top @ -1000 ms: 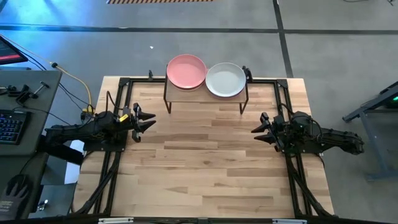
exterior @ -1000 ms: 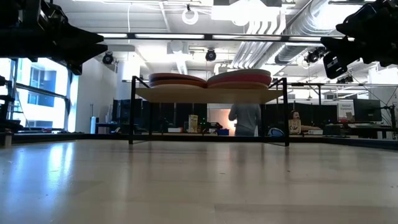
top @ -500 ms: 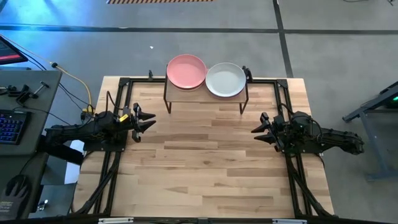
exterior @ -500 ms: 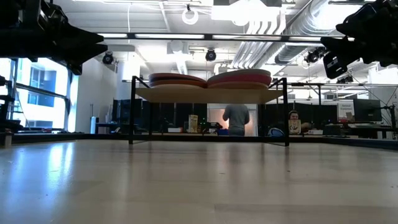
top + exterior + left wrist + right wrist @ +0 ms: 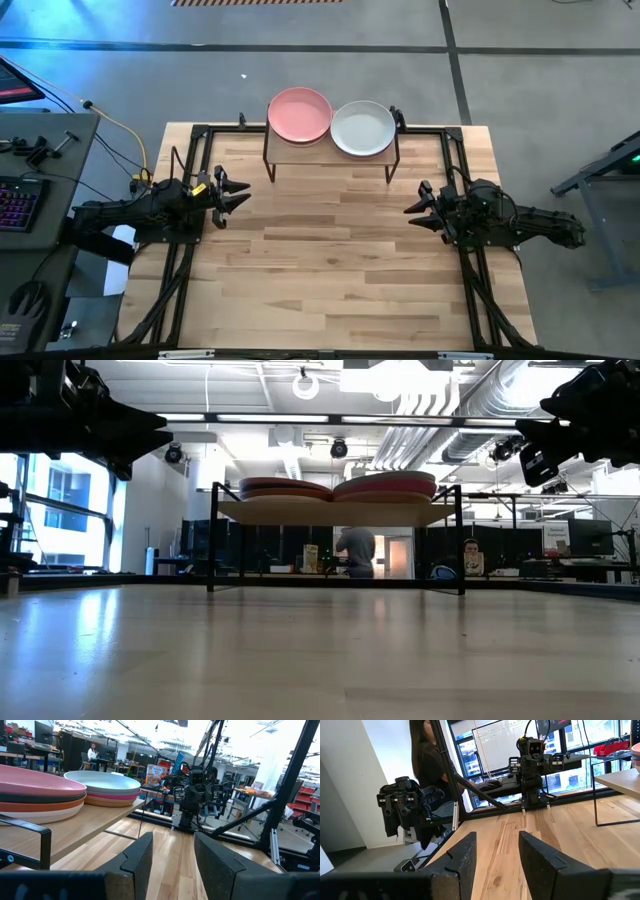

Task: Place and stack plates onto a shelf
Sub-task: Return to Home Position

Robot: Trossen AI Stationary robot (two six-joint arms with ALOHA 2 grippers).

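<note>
a: high view: shelf (image 5: 330, 150) at the surface's (image 5: 330, 270) far edge; pink plate (image 5: 300, 115) beside pale plate (image 5: 362, 128), tops only.
b: left wrist view shows layered stacks (image 5: 42, 802) beneath. left gripper (image 5: 238, 197), right gripper (image 5: 412, 212): jaws spread, empty, well apart from shelf.

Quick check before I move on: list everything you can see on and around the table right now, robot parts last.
left plate stack: four layers show, pink on top, then charcoal, terracotta and off-white; on the shelf's half nearer the left arm
right plate stack: pale top plate with pink and peach edges under it, full count unclear; on the shelf's other half
shelf: one, light wooden board on black legs; at the table's far edge
table: one, light wood
keyboard: one, dark; on the side desk by the left arm
people: more than one; in the room behind the shelf and close by the table
left gripper: dark, jaws open, empty; at the table's left side
right gripper: dark, jaws open, empty; at the table's right side
</note>
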